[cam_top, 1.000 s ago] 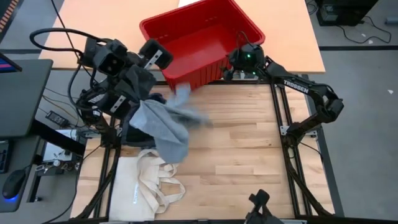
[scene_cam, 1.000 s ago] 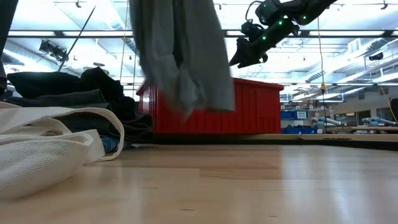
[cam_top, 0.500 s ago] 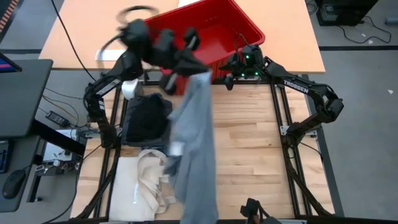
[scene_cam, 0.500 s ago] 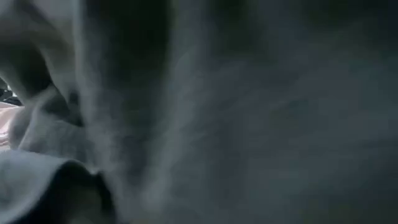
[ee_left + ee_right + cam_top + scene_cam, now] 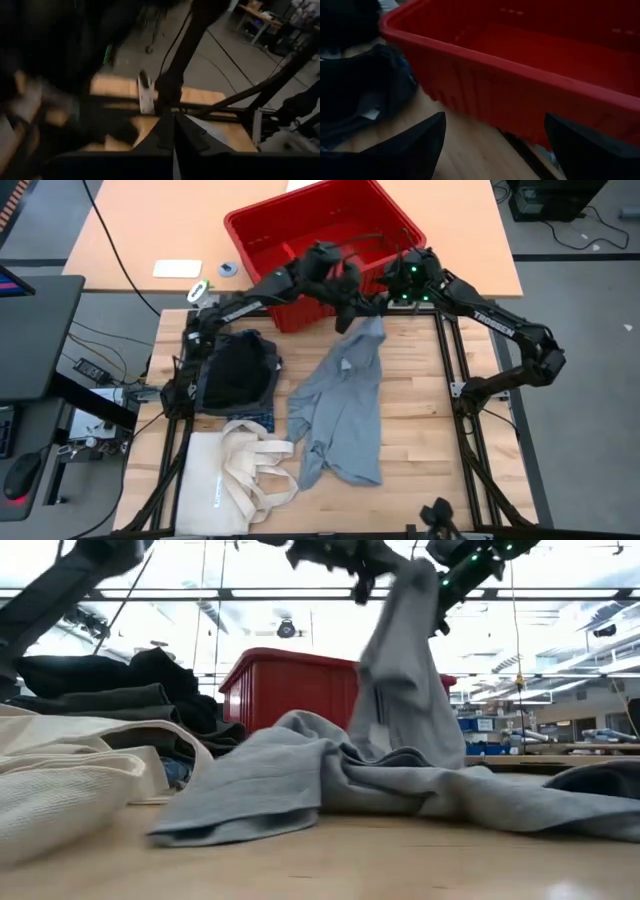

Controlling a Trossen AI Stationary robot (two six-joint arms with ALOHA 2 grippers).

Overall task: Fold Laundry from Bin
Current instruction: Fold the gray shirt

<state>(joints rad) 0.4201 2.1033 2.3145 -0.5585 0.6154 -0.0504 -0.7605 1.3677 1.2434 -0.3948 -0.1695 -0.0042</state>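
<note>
1. Nearest, the cream tote bag lies at the table's front left corner.
2. The light grey garment sprawls mid-table, its far end lifted.
3. A dark laundry pile sits to its left.
4. The left gripper pinches that raised end; the right gripper hovers just beside, fingers spread wide and empty.
5. Farthest, the red bin looks emptied.
6. Judged step: spreading the garment flat; next, the right gripper needs its own corner.
</note>
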